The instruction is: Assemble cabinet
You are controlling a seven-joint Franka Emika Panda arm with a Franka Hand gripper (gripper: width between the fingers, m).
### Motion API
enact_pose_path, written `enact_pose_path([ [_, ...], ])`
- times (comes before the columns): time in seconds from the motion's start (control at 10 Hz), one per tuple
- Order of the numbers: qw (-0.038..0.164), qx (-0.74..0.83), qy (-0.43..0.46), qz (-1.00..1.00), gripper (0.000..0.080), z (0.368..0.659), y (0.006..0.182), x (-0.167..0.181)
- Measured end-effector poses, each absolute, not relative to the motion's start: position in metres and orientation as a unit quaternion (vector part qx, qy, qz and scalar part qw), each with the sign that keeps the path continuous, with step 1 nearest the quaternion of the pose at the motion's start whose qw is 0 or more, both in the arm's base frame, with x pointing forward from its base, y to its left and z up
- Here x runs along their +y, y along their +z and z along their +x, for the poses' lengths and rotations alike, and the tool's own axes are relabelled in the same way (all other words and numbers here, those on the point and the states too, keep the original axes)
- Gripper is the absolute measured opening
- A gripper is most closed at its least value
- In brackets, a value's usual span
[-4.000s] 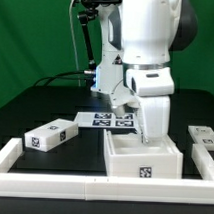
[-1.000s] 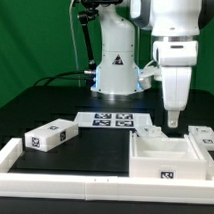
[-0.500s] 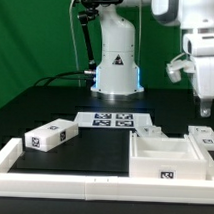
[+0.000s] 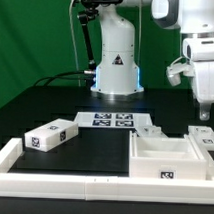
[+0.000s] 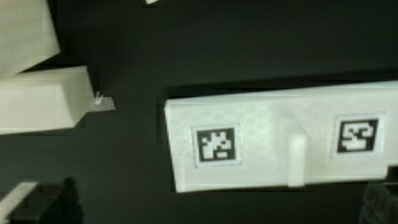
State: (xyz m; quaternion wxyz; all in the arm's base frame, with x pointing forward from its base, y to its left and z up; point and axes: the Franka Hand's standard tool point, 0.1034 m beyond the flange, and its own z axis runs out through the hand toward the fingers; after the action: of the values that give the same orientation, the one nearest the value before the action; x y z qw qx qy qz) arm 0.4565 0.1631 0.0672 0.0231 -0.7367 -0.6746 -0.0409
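In the exterior view, the gripper [image 4: 203, 110] is seen high at the exterior view's right, hanging above the black table [image 4: 55, 98] and touching nothing. The cabinet is found unassembled, its parts lying apart on the table. The open box body [image 4: 153, 167] is set with its opening upward just behind the long white border rail [image 4: 63, 177], a tag showing on its front wall. A small block [image 4: 147, 129] is placed just behind the body, and flat white pieces [image 4: 206, 138] are laid beside the body at the exterior view's right, below the gripper. A long block [image 4: 51, 135] bearing tags is seen well apart at the exterior view's left. The marker board [image 4: 113, 120] is laid flat in front of the arm's base [image 4: 115, 55]. In the wrist view, a white tagged piece [image 5: 285, 140] with two tags and a raised ridge between them is seen on the dark table, with a plain white block [image 5: 45, 100] near it but apart. The dark fingers [image 5: 45, 205] are glimpsed spread wide at the frame's corners with nothing between them, so the hand is taken to be released.
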Motion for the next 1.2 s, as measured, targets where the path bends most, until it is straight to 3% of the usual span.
enact_pose_path([
  [0.5, 0.042, -0.664, -0.043, -0.745, 0.0797, 0.438, 0.038, 0.172],
  [1.1, 0.057, -0.666, -0.040, -0.743, 0.0797, 0.424, 0.020, 0.185],
  [1.2, 0.058, -0.666, -0.039, -0.743, 0.0674, 0.423, 0.018, 0.185],
])
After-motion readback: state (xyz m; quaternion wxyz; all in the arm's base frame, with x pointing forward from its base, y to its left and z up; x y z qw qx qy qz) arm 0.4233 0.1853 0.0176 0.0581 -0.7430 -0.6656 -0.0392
